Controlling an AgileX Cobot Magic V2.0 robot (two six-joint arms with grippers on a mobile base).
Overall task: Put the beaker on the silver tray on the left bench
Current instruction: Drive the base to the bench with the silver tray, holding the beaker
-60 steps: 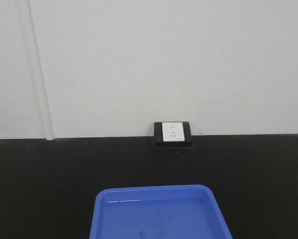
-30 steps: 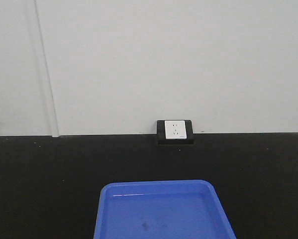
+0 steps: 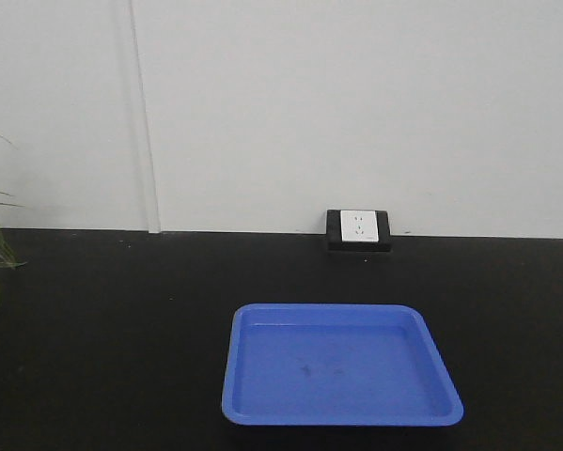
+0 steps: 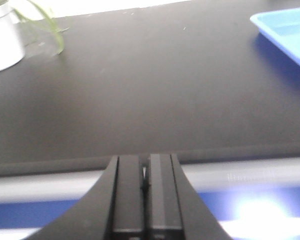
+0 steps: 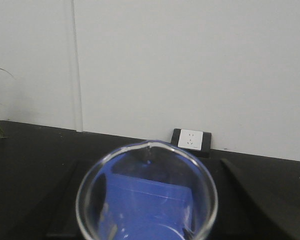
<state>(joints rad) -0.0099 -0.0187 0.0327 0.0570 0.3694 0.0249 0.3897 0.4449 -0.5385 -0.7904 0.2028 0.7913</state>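
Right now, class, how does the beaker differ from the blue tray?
The beaker is clear glass with a round rim; the blue tray is opaque and rectangular. The right gripper holds the beaker up; the blue tray lies flat on the black bench. Both look empty.

A lab: black bench (image 3: 112, 319), glass beaker (image 5: 147, 195), blue tray (image 3: 342, 371).

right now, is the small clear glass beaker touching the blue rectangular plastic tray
Apart. The front-facing view shows the whole blue tray with nothing on it; the right wrist view merely sees it through the beaker.
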